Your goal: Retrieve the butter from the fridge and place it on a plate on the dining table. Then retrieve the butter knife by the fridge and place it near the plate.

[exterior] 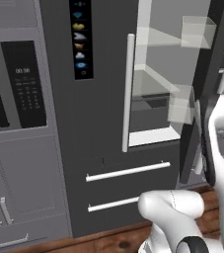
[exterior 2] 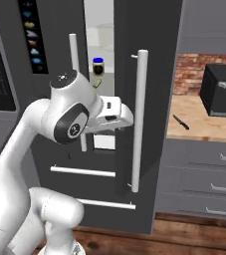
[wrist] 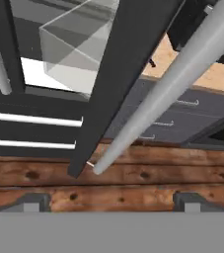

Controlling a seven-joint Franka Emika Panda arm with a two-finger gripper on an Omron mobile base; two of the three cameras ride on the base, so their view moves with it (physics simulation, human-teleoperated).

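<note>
Viewing the fridge [exterior: 103, 99] with its right door swung open, I see my end effector [wrist: 111, 200] spread wide and empty beside the door's bar handle [wrist: 172, 84]. What may be the butter knife [exterior 2: 180, 122] lies on the worktop [exterior 2: 199, 124] right of the fridge. A dark jar [exterior 2: 98, 66] stands inside.

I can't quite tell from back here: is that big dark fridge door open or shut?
Open. The fridge's right door stands swung out, and through the gap the white interior with clear shelves and a blue-lidded jar shows.
</note>
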